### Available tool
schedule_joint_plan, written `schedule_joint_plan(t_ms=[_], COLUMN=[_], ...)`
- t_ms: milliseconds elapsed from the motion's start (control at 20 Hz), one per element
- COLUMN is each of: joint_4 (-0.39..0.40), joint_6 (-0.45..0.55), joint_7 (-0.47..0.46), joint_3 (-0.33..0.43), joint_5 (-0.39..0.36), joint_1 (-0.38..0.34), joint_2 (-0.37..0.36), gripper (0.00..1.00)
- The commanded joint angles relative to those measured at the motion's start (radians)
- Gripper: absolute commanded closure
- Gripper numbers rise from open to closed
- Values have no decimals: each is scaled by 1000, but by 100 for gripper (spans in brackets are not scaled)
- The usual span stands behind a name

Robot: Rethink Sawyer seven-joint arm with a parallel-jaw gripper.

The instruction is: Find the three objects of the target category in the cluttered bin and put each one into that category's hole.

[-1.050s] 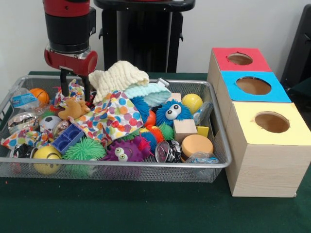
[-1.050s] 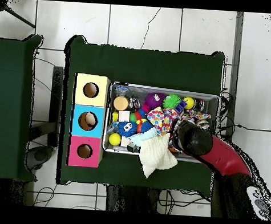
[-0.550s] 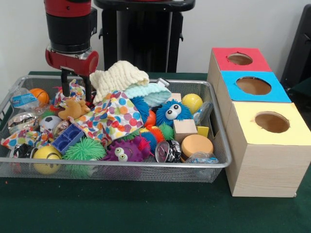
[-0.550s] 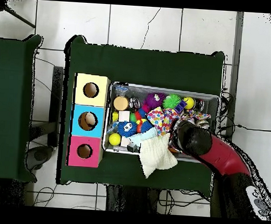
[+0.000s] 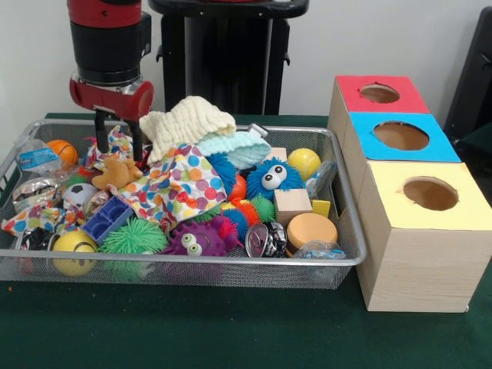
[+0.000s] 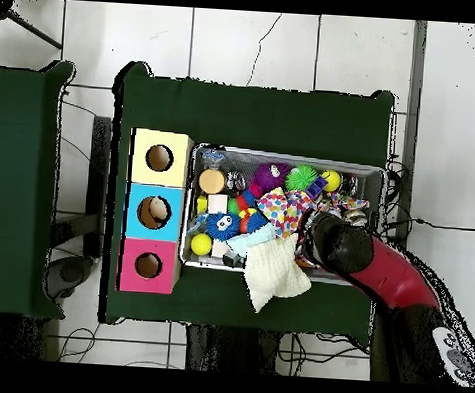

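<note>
Bin w/ toys, cloths; gripper inside.

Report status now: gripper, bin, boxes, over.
Gripper open, empty, low in the bin above a small brown plush toy. Nothing lifted. Cream cloth close beside the fingers.

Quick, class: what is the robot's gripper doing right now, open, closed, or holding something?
Gripper: open, two fingers spread, holding nothing, hanging over the orange plush toy in the bin.

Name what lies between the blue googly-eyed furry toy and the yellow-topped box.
In the front view, a wooden cube and the bin's mesh wall lie between toy and box.
</note>
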Motion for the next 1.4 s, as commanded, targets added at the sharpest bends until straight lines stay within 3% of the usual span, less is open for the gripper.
schedule_joint_plan(t_ms=[50, 1400], joint_4=[-29, -15], joint_6=[-32, -51], joint_7=[90, 78], joint_3=[41, 74], joint_5=[-30, -30], joint_1=[-22, -82], joint_2=[73, 97], gripper=[0, 0])
